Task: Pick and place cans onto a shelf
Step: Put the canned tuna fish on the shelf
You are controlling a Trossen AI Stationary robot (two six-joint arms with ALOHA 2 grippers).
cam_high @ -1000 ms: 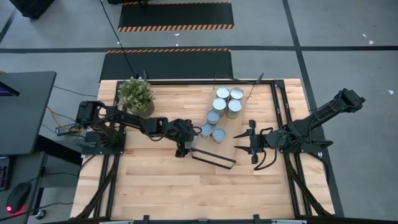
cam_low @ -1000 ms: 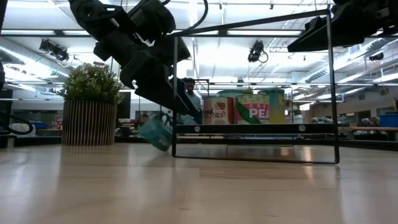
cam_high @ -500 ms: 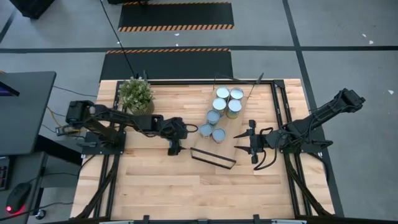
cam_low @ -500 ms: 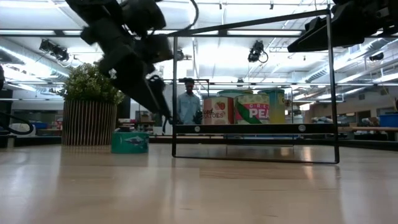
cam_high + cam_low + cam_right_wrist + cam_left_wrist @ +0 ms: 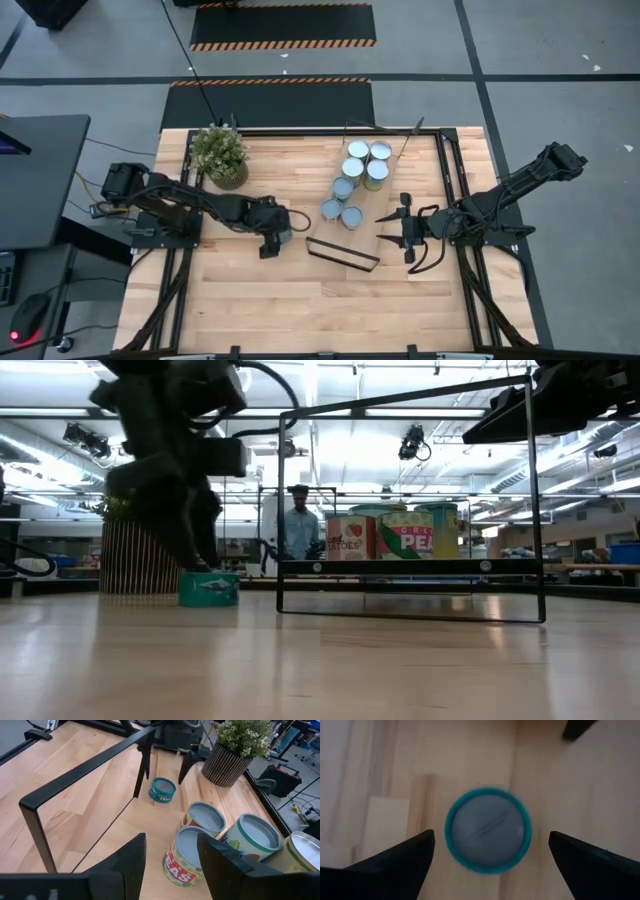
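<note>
1. The short teal tin (image 5: 487, 831) stands upright on the worktop (image 5: 300, 310), off the shelf (image 5: 410, 567), just outside its wire end on the plant side.
2. The left pincer (image 5: 270, 240) hangs straight above this tin. Its fingers (image 5: 405, 857) are spread wide to either side of the lid, and nothing is grasped.
3. Seven taller cans (image 5: 354, 168) stand close together. In the high view they sit between the shelf's two black wire ends, so they appear to be inside its footprint. From the low view they line up with the board, but I cannot tell for certain whether they rest on it or on the worktop behind.
4. The right pincer (image 5: 404, 228) waits just beside the shelf, on the side away from the tin. Its fingers are parted and nothing shows between them.
5. Judging progress: if the cluster counts as placed, most of the job is done and the teal tin is the one can left. It needs gripping, lifting over the wire frame and setting down beside the others.
6. The worktop is pale planked wood with a black frame round it. A potted plant (image 5: 220, 152) stands near the far edge, well apart from the shelf.
7. Beyond the shelf the room is a bright workshop with strip lights. A person (image 5: 297, 530) stands in the background, and the grey floor carries dark mats (image 5: 283, 25) edged in hazard stripes.
</note>
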